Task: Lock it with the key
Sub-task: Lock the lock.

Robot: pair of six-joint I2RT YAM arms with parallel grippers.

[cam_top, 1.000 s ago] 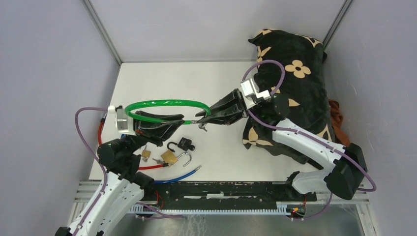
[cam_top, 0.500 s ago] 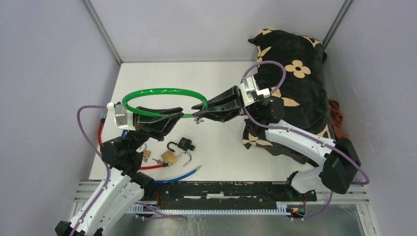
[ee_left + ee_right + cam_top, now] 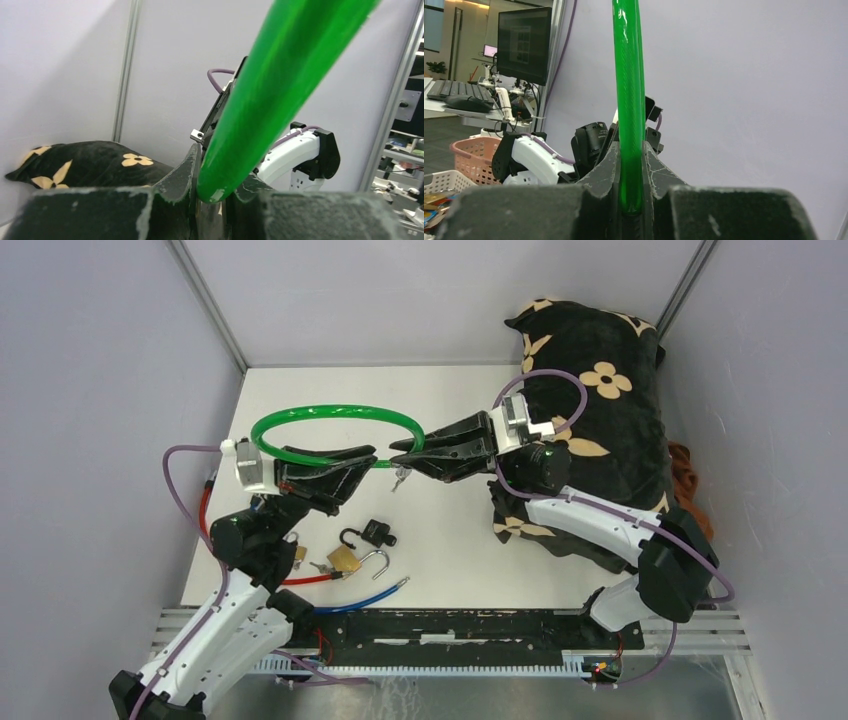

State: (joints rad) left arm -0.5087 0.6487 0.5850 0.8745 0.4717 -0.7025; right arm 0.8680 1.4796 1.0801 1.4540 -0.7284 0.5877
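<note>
The green cable lock [image 3: 335, 415] is held clear of the table [image 3: 450, 530], its loop standing up steeply between the two arms. The left gripper [image 3: 370, 462] and the right gripper [image 3: 400, 452] are each found closed tightly on the green cable, almost tip to tip at the lower side of the loop, and a small key [image 3: 399, 478] is seen hanging just beneath that point. A brass padlock [image 3: 343, 558] and a black padlock [image 3: 378, 532] are noted lying on the table beside the left arm.
</note>
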